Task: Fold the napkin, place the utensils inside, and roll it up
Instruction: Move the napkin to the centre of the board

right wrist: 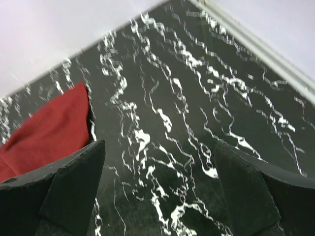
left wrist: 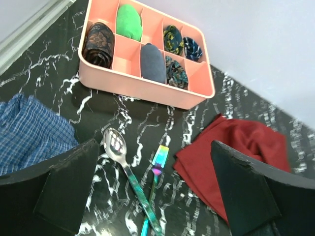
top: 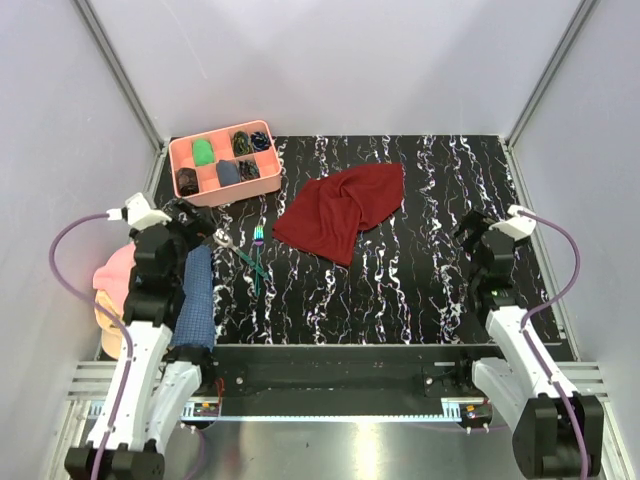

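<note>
Both grippers hang with jaws wide apart, holding and touching nothing: the left gripper [left wrist: 154, 143] above the utensils, the right gripper [right wrist: 158, 147] over bare table [right wrist: 197, 98]. The pink tray [left wrist: 147, 92] at the far left holds rolled cloths in separate compartments: green, brown, grey-blue and dark patterned ones. The napkin [top: 342, 210] lies crumpled mid-table, its long axis running diagonally toward the far right. The spoon [left wrist: 114, 142] and fork [left wrist: 158, 160] cross at their handles, heads pointing away from the arms, beside a blue checked cloth [left wrist: 29, 130].
</note>
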